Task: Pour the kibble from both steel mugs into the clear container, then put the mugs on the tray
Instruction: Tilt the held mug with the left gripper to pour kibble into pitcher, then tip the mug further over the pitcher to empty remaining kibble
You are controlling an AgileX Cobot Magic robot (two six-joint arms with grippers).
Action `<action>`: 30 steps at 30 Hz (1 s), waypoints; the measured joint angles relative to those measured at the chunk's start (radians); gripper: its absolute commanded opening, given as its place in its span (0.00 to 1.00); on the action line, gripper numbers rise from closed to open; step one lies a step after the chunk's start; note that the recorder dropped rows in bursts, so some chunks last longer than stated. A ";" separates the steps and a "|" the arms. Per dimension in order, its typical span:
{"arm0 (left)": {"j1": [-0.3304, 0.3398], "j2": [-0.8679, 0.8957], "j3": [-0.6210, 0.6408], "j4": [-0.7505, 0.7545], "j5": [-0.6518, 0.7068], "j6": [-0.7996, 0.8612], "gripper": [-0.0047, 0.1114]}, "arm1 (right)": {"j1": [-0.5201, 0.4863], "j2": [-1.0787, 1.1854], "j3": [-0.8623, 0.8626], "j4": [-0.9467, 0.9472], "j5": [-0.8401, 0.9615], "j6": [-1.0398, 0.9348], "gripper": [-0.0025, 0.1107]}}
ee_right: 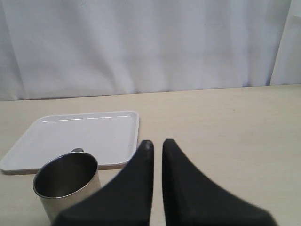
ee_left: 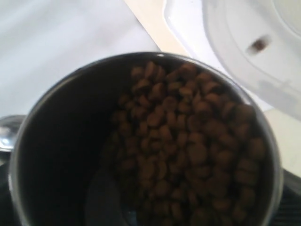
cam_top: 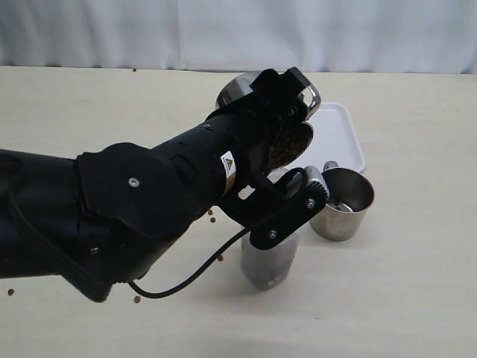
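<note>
My left gripper is shut on one steel mug, held tipped on its side above the clear container. Kibble lies piled at the mug's lower lip. In the left wrist view the mug fills the frame with kibble heaped to one side, and the container's rim lies just past it with one pellet inside. The other steel mug stands upright and empty beside the container, near the white tray. My right gripper is shut and holds nothing, well back from that mug and the tray.
Loose pellets lie on the table left of the container and nearer the front. My left arm spans the left half of the exterior view. A white curtain closes off the table's far edge.
</note>
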State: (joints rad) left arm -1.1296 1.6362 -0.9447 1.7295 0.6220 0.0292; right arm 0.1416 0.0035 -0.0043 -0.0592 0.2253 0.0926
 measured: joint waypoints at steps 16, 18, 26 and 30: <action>-0.015 0.004 -0.001 0.000 0.045 0.097 0.04 | 0.000 0.000 0.000 0.000 0.000 0.000 0.07; -0.019 0.005 -0.001 0.000 0.055 0.099 0.04 | 0.000 0.000 0.000 0.000 0.000 0.000 0.07; -0.036 0.005 -0.001 0.000 0.099 0.107 0.04 | 0.000 0.000 0.000 0.000 0.000 0.000 0.07; -0.060 0.005 -0.001 0.000 0.120 0.123 0.04 | 0.000 0.000 0.000 0.000 0.000 0.000 0.07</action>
State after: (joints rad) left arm -1.1894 1.6410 -0.9453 1.7295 0.7421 0.1518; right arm 0.1416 0.0035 -0.0043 -0.0592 0.2253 0.0926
